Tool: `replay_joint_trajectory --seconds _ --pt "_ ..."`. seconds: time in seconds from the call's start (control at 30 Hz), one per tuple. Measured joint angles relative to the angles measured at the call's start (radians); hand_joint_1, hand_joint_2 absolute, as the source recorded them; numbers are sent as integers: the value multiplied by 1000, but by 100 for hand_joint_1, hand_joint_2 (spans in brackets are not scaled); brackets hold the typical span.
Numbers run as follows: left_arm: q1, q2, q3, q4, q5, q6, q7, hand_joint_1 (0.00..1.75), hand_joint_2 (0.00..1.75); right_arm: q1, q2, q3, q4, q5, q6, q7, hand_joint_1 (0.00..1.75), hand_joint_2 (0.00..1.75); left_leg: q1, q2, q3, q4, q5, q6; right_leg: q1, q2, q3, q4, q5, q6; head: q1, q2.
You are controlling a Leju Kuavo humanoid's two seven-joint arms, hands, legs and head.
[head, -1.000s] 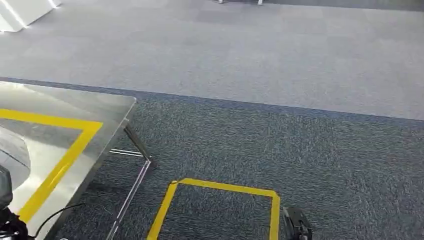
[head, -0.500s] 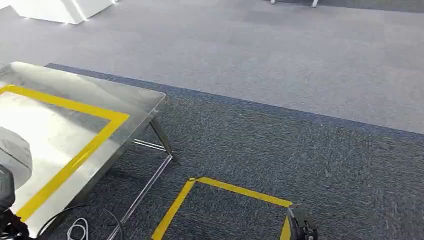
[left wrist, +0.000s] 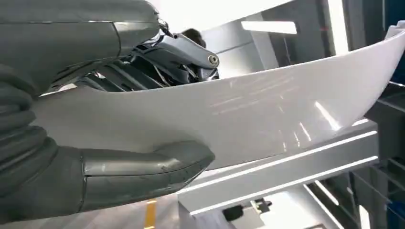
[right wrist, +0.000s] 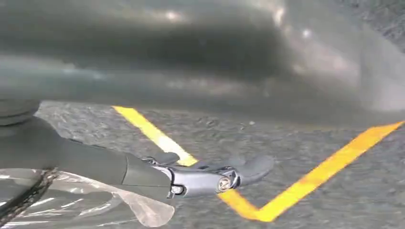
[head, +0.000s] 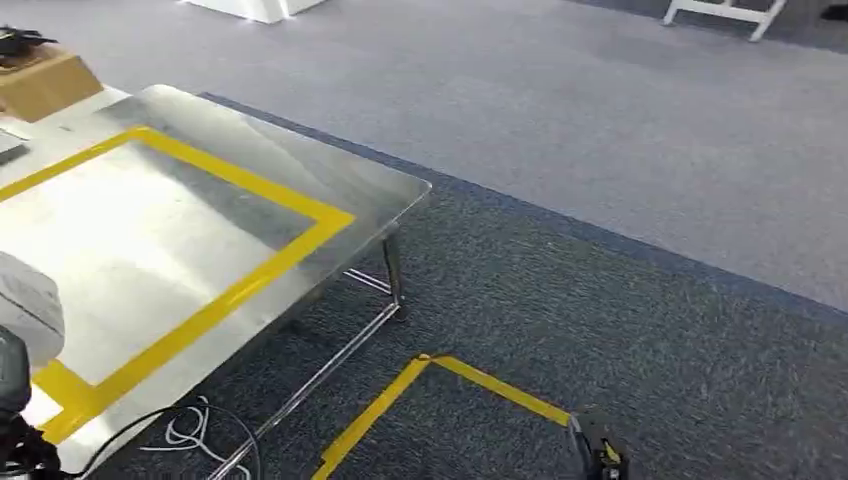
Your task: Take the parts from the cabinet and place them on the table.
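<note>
Step in hand, as I read it: carry phase. The part is out of the cabinet and not yet on the table (head: 380,190).

The left hand (left wrist: 95,119) grips the white curved panel (left wrist: 267,119), thumb pressed on one face, dark fingers on the other. In the head view the panel's white end (head: 25,305) shows at 9 o'clock, over the table's near end inside the yellow tape frame (head: 250,275).

The right hand (right wrist: 210,176) hangs above the carpet and floor tape, fingers stretched out; clear plastic film (right wrist: 86,205) sits by the wrist, and I cannot tell whether the hand holds it.

Next move calls for squaring up to the table, lowering the panel flat inside the frame, then releasing.
</note>
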Motion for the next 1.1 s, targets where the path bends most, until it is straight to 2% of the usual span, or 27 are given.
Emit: replay_joint_trajectory --seconds 0.07,0.1,0.13,0.17,0.2,0.23,0.27,0.37,0.4,0.47,0.5,0.57,0.6,0.63,0.67,0.7,0.73,0.77,0.8,0.83,0.9,0.93,0.97,1.0,1.03,1.07,1.1 --pt "1 -2 -3 0 0 0 0 175 175 8 0 0 0 0 0 2 0 0 1 -26 -1 0 -1 2 -2 12 -80 141 -47 4 -1 0" --pt "3 -3 -4 0 0 0 0 175 175 12 0 0 1 0 0 2 0 0 1 -43 -1 1 -1 2 -3 12 -101 163 -38 6 -1 0" --pt "4 -3 -4 0 0 0 0 175 175 13 0 0 1 0 0 2 0 0 1 -56 0 1 -1 1 -4 13 -96 136 -5 7 -1 0" --pt "4 -5 -4 0 0 1 0 175 175 11 0 0 1 1 0 2 0 0 2 -72 2 3 -1 0 -6 16 -67 62 49 7 -1 0" --pt "5 -5 -5 0 -1 1 0 175 175 9 -1 0 1 2 0 2 0 0 4 -85 3 6 -3 -3 -8 32 -29 -27 101 7 -1 0" --pt "4 -5 -5 0 -1 2 0 175 175 8 -2 0 1 3 0 2 0 0 6 -95 2 10 -7 -8 -15 77 4 -103 136 9 0 0" --pt "4 -5 -5 0 -1 4 0 175 175 6 -2 0 1 5 0 2 0 0 -1 -105 -5 19 -10 -16 -19 119 19 -135 117 7 0 0" --pt "7 -5 -6 -2 -1 5 0 175 175 11 -2 0 1 10 0 6 0 0 8 -145 -17 15 3 -35 -13 84 31 -141 116 -11 -2 0" --pt "9 -5 -6 -3 -1 5 0 175 175 9 -1 0 1 11 0 6 0 0 8 -158 -21 16 3 -38 -19 71 34 -147 120 -18 -2 0" --pt "14 -5 -6 -6 -1 7 0 175 175 0 -2 0 1 13 0 7 0 0 2 -63 -40 66 -33 -48 -20 47 39 -150 119 -29 -11 0" --pt "11 -5 -7 -6 -1 7 0 175 175 0 -2 0 1 13 -1 8 0 0 5 -34 -72 137 -72 -54 -17 32 40 -150 117 -34 -14 0" --pt "14 -7 -8 -6 -1 7 0 175 175 2 -2 0 1 15 -1 9 0 0 11 -16 -146 292 -134 -60 -14 0 43 -150 112 -38 -13 0" --pt "16 -7 -8 -6 -1 7 0 175 175 3 -2 0 1 15 -1 9 0 0 12 -16 -165 329 -138 -62 -14 -15 45 -150 110 -38 -14 0" --pt "18 -7 -8 -6 -1 7 0 175 175 2 -2 0 1 15 0 9 0 0 13 -16 -157 313 -115 -62 -14 -31 48 -150 106 -37 -14 0" --pt "18 -7 -8 -6 -1 7 0 175 175 1 -2 0 1 17 0 10 0 0 12 -13 -131 260 -78 -60 -14 -44 52 -150 103 -36 -15 0" --pt "18 -7 -8 -6 -1 7 0 175 175 0 -2 0 1 19 0 10 0 0 11 -3 -87 173 -30 -55 -14 -58 59 -150 99 -34 -14 0" --pt "18 -7 -8 -6 -1 7 0 175 175 -2 -2 0 1 22 1 10 0 0 7 30 -43 88 9 -47 -13 -69 66 -150 94 -31 -14 0" --pt "16 -7 -8 -8 -1 7 0 175 175 -3 -2 0 1 24 1 10 0 0 -6 89 -18 45 1 -41 -9 -80 70 -150 88 -25 -13 0" --pt "15 -8 -9 -9 -2 7 0 175 175 -3 -2 0 1 27 1 11 0 0 -12 88 -14 22 -6 -34 -3 -89 68 -147 83 -16 -16 0" --pt "17 -8 -9 -11 -3 7 0 175 175 -4 -2 1 1 31 0 14 0 0 -12 79 -20 27 -6 -32 -1 -103 70 -149 83 -13 -11 0" --pt "25 -9 -8 -14 -3 9 0 175 175 -7 -2 2 0 35 2 15 0 0 -12 50 -23 23 -7 -23 0 -132 82 -156 78 -4 -14 0" --pt "26 -10 -8 -17 -4 10 0 175 175 -10 -2 2 -2 37 2 16 0 0 0 37 -14 13 -1 -16 -5 -119 74 -153 67 4 -15 0" --pt "26 -13 -8 -21 -4 10 0 175 175 -15 -2 2 -2 39 1 15 0 0 2 27 -12 12 -2 -12 -6 -57 67 -126 51 7 -6 0" --pt "23 -13 -8 -21 -4 10 0 175 175 -19 -2 2 -2 41 0 16 0 0 3 17 -13 12 -1 -7 -6 -19 38 -65 19 8 -4 0" --pt "22 -14 -9 -21 -4 11 0 175 175 -17 -2 2 -2 44 -1 17 0 0 4 2 -13 12 -2 -3 -7 3 -9 26 -19 10 -5 0" --pt "22 -14 -9 -21 -4 11 0 175 175 -14 -2 2 -2 45 0 19 0 0 3 -12 -13 12 -3 -1 -7 10 -53 103 -44 11 -3 0" --pt "24 -15 -10 -21 -4 11 0 175 175 -9 -2 2 -2 48 0 21 0 0 3 -28 -13 12 -3 -1 -7 12 -86 151 -51 12 -3 0"
